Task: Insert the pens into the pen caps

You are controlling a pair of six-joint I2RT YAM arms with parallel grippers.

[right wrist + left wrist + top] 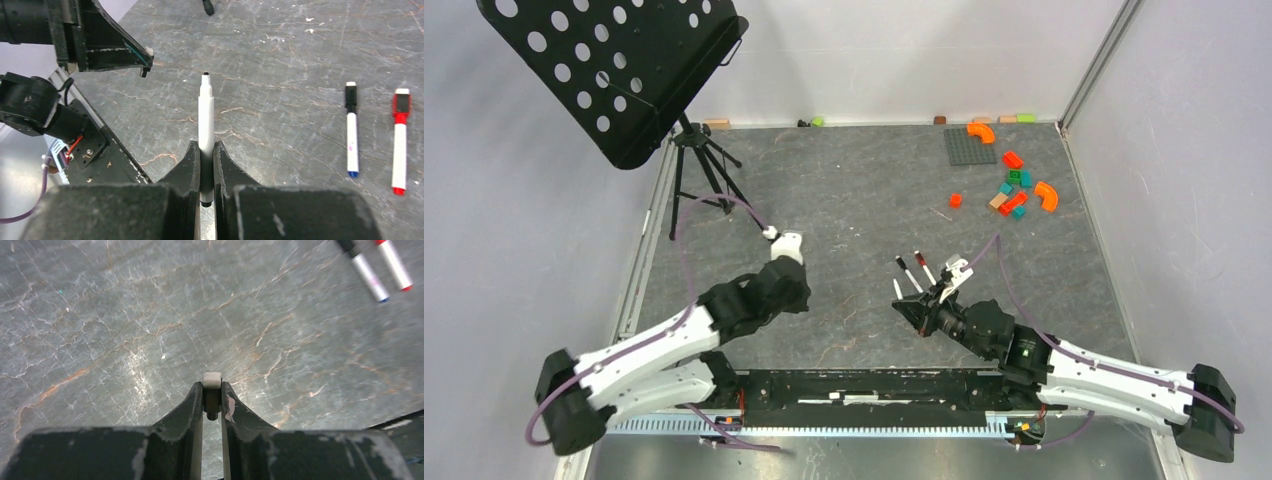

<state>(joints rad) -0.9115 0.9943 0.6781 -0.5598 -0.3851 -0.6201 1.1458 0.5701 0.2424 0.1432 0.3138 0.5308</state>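
The right gripper (206, 150) clamps an uncapped white pen (206, 107), while the left gripper (212, 388), off to its side, pinches what looks like a dark, pale-ended cap (212, 379). Nearby a black-capped pen (352, 137) and a red-capped pen (399, 152) lie side by side on the grey veined table (844, 190), with toy blocks (1014, 190) and a black music stand (614, 70) at its white-walled far corners.

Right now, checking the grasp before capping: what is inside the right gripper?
The right gripper pinches an uncapped white pen, black tip pointing away. Its fingers cover the barrel's lower stretch.

Robot lab cell: white walls (874, 60), stone-topped table (854, 190).
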